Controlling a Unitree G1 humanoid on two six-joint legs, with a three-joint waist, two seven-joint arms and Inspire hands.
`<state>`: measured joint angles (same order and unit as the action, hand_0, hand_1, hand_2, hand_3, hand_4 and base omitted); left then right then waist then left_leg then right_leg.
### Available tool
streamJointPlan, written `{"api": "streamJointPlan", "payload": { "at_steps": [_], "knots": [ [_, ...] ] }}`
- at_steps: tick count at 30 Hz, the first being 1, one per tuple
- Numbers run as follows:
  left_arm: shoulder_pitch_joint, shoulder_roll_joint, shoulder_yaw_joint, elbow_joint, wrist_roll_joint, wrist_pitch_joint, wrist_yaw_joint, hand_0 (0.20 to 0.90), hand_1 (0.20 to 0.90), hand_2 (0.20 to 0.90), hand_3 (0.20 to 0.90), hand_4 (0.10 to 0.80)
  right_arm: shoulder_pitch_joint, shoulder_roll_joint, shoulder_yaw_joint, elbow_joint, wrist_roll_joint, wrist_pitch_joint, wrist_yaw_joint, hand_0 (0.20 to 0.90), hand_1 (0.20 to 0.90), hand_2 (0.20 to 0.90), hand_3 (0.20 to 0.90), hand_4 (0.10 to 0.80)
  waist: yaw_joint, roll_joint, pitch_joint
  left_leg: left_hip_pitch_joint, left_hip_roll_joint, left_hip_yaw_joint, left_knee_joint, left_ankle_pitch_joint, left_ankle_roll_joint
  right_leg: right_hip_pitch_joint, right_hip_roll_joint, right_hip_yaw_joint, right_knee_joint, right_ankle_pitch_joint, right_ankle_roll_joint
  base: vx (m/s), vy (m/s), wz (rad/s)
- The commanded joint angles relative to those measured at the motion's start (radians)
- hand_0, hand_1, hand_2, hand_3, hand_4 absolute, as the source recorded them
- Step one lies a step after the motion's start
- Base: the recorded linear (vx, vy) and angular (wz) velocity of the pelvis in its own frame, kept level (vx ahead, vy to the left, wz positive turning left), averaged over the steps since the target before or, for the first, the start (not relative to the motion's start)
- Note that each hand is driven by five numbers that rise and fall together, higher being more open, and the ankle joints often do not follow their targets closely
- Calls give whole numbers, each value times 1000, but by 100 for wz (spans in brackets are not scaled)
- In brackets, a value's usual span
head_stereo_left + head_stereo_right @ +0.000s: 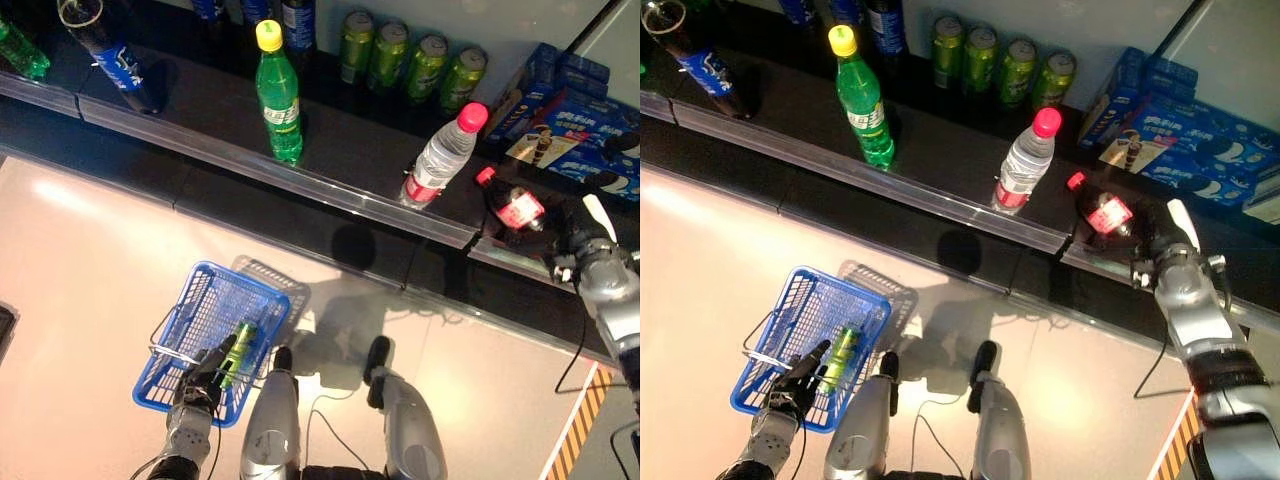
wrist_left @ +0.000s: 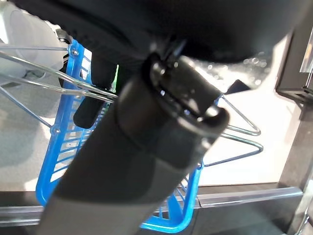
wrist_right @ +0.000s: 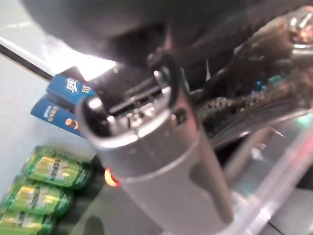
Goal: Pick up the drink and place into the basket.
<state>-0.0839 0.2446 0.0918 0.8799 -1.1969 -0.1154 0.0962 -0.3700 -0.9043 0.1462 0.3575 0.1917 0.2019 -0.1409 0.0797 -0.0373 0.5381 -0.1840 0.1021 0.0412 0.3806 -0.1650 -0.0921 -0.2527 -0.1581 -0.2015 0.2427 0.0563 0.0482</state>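
Note:
A dark drink bottle (image 1: 518, 207) with a red cap and red label leans tilted at the right end of the black shelf (image 1: 340, 140). My right hand (image 1: 572, 248) is against its lower part, fingers half open and the white-covered thumb raised. The wrist view shows green cans and blue biscuit boxes past the thumb. A blue wire basket (image 1: 205, 272) hangs above the pale floor at lower left. My left hand (image 1: 203, 378) is shut on its metal handle (image 2: 239, 128). A green can (image 1: 240, 345) lies inside the basket.
On the shelf stand a green bottle with a yellow cap (image 1: 277, 95), a clear water bottle with a pink cap (image 1: 440, 155), several green cans (image 1: 410, 62), blue biscuit boxes (image 1: 570, 120) and a dark blue-labelled bottle (image 1: 110, 55). A clear rail (image 1: 330, 192) edges the shelf.

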Motion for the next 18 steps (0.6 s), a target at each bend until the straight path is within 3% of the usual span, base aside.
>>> {"api": "streamJointPlan", "payload": {
  "at_steps": [1, 5, 11, 15, 18],
  "knots": [
    [134, 29, 55, -121, 2, -107, -31, 300, 300, 300, 200, 100, 71, -41, -180, -200, -118, -81, -141, 300, 300, 300, 200, 100, -50, -9, -105, -47, 1, 57, 68, 72, 36, 112, 13, 16, 58, -136, -5, 58, 39, -12],
    [163, 4, 92, -119, 18, -114, -36, 300, 300, 300, 200, 100, 157, -4, -268, -346, -114, -125, -188, 300, 300, 300, 200, 100, -71, -10, -142, -2, 6, 74, 48, 65, 31, 158, 18, 33, 28, -142, 1, 62, 44, -14],
    [189, -15, 133, -132, 26, -122, -51, 300, 300, 300, 200, 100, 261, 68, -349, -511, -26, -221, -148, 300, 300, 300, 200, 100, -91, -1, -199, 61, 8, 98, 3, 67, 25, 211, 20, 50, -13, -143, 11, 65, 63, -15],
    [216, -29, 149, -147, 28, -143, -89, 300, 300, 300, 200, 100, 315, 152, -363, -607, 177, -356, 7, 300, 300, 300, 200, 100, -94, 11, -239, 99, 10, 109, -15, 65, 19, 247, 21, 52, -30, -150, 14, 56, 67, -12],
    [237, -31, 160, -154, 25, -149, -115, 300, 300, 300, 200, 100, 327, 218, -346, -661, 398, -437, 234, 300, 300, 300, 200, 100, -91, 18, -271, 124, 11, 116, -26, 68, 14, 268, 19, 50, -36, -155, 17, 59, 67, -1]
  ]
}}
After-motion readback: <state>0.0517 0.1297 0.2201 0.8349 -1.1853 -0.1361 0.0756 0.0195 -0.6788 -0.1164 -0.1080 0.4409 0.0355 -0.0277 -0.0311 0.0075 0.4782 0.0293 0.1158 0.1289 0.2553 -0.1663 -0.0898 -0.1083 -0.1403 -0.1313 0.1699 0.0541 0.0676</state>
